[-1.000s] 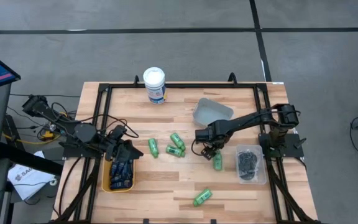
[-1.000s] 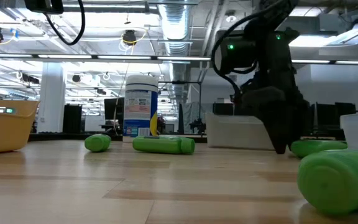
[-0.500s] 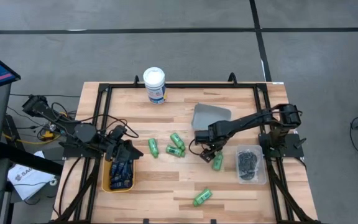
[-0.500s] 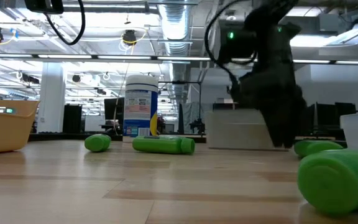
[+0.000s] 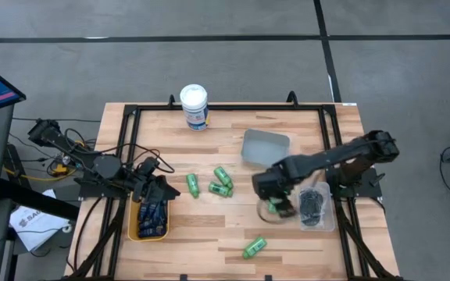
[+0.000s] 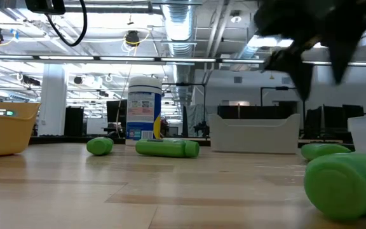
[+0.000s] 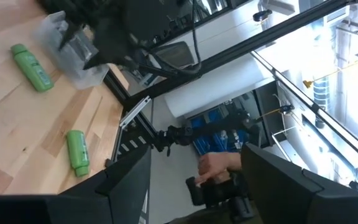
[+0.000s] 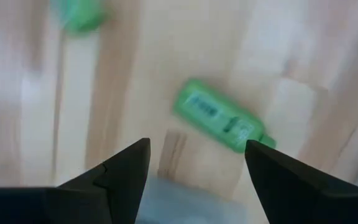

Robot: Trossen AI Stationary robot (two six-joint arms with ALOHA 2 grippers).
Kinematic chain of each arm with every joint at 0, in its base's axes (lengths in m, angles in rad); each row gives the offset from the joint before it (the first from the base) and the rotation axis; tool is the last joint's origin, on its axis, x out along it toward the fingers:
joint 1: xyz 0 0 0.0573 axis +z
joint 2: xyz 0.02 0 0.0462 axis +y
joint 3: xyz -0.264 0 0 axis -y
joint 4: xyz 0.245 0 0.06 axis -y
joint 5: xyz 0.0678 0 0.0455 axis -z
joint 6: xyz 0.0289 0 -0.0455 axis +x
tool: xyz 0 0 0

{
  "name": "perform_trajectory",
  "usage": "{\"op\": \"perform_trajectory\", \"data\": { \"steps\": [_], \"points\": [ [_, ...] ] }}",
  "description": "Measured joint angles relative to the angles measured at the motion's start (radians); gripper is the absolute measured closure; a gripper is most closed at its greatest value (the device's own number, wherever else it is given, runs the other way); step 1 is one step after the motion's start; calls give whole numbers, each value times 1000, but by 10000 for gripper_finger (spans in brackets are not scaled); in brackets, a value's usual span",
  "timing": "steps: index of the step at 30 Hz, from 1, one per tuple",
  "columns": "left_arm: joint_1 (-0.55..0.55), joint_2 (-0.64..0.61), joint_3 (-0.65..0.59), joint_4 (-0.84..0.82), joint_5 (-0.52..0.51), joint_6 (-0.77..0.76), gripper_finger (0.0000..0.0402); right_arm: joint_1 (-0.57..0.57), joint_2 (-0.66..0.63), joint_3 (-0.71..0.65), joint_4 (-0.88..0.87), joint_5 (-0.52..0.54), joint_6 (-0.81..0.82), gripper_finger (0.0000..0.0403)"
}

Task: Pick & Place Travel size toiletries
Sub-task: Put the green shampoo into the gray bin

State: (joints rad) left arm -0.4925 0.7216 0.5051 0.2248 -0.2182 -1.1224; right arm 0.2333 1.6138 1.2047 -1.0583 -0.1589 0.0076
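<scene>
At the table's near edge: one green bottle (image 5: 254,247), lying on its side, alone. No writing legible on it.

Just beyond, right gripper (image 5: 276,204): hangs above the wood beside the clear tub (image 5: 332,218), arm stretched in from the right edge and bent down at the wrist. Fingers (image 8: 123,171) spread wide, gripping nothing. Below it, a second green bottle (image 8: 219,121), flat on the boards, free of both fingers; label print too blurred to read. In the clear tub, dark grey tins (image 5: 312,203).

On the left side, left gripper (image 5: 156,193): waits over the yellow bin (image 5: 133,231), fingers parted, holding nothing. In the bin, dark navy tubes (image 5: 153,217); lettering unreadable.

Mid-table, three more green bottles (image 5: 220,188), close together. Farther back, a grey tray (image 5: 266,147). At the far edge, a white canister (image 5: 194,107), upright, blue label, text illegible.
</scene>
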Motion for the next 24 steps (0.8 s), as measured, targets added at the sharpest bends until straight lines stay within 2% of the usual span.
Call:
{"op": "perform_trajectory", "data": {
  "steps": [4, 8, 14, 19, 24],
  "points": [
    [0, 3, -4, -2, 0, 24, 159, 90, -48, -7, -4, 27, -256, 147],
    [0, 7, -4, 0, -1, 26, 160, 146, -46, -63, 37, 79, -390, 147],
    [0, 7, -4, 0, -2, 45, 160, 135, 46, -149, 109, 87, -411, 147],
    [0, 7, -4, 1, -2, 44, 160, 125, 138, -145, 141, 124, -398, 147],
    [0, 7, -4, 3, -2, 42, 160, 126, 158, -144, 134, 134, -335, 147]
  ]
}}
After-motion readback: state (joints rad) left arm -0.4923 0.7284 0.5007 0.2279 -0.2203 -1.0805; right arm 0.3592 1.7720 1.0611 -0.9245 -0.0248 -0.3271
